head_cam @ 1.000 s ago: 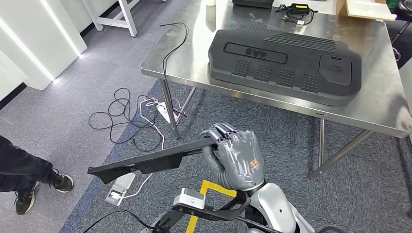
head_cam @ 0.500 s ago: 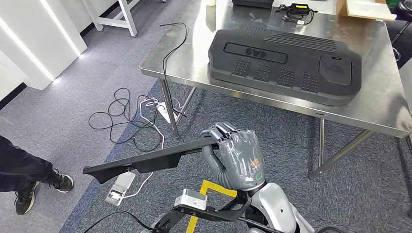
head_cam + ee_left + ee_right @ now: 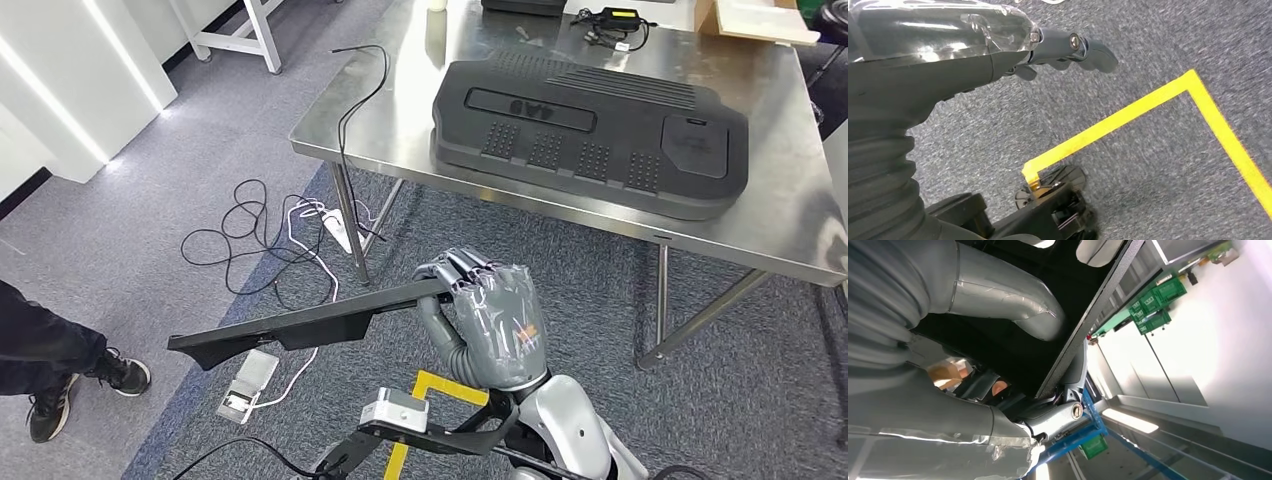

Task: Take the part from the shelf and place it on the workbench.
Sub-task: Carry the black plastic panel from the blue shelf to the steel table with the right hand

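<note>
Flat black part barely moved | right robot hand clamps it | left robot hand unclear

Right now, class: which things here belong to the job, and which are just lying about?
Job:
- long black part, held by the right hand
- steel workbench

Lying about:
- big black cover on the workbench
- floor cables
- power strip

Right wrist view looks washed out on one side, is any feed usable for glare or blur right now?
Right wrist view: bright wall overexposed, robot hand and black part dark against it. Head view: sharp, evenly lit, soft sheen on the steel workbench. Left wrist view: carpet slightly soft, glare streaks on the shiny arm cover.
</note>
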Controlling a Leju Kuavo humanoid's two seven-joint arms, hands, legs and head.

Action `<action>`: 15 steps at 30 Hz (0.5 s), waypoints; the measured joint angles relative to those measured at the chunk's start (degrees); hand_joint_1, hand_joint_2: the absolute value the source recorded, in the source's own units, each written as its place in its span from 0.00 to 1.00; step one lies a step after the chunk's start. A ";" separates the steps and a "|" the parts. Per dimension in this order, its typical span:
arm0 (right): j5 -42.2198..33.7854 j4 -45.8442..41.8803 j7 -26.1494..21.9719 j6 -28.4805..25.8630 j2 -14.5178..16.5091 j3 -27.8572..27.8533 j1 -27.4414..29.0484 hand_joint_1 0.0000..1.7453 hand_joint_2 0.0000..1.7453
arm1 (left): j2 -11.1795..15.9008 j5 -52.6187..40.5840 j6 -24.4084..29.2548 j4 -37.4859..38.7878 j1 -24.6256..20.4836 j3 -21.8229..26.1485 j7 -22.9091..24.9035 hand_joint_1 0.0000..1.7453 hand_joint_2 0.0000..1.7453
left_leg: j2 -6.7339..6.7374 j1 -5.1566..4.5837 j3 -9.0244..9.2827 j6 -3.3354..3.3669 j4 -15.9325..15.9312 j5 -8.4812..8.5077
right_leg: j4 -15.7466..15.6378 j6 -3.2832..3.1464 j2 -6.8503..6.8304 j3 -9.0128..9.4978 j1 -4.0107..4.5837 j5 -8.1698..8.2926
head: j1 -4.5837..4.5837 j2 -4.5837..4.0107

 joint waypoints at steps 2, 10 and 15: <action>0.02 0.00 0.04 -0.15 -0.07 0.00 -0.20 1.00 1.00 | -0.01 0.00 0.00 -0.02 -0.02 0.00 -0.03 0.00 1.00 | 0.07 0.28 0.62 0.31 -0.81 0.17 | 5.95 0.47 0.16 -3.15 -0.14 -2.61 | 0.37 0.00; -0.37 0.04 0.23 -0.30 -0.62 0.01 -0.19 1.00 1.00 | 0.05 0.10 -0.01 0.00 0.22 0.00 0.10 0.00 1.00 | -0.54 1.08 1.42 -1.63 0.24 -1.53 | 0.27 1.64 0.45 -4.49 -1.45 4.96 | 0.78 0.00; -0.51 0.07 0.35 -0.37 -0.76 0.00 -0.28 1.00 1.00 | 0.08 0.11 -0.03 -0.01 0.28 0.00 0.18 0.00 1.00 | -0.31 1.26 1.24 -3.34 1.38 -2.51 | -1.07 -0.60 0.50 -3.66 -1.21 4.41 | 0.26 0.00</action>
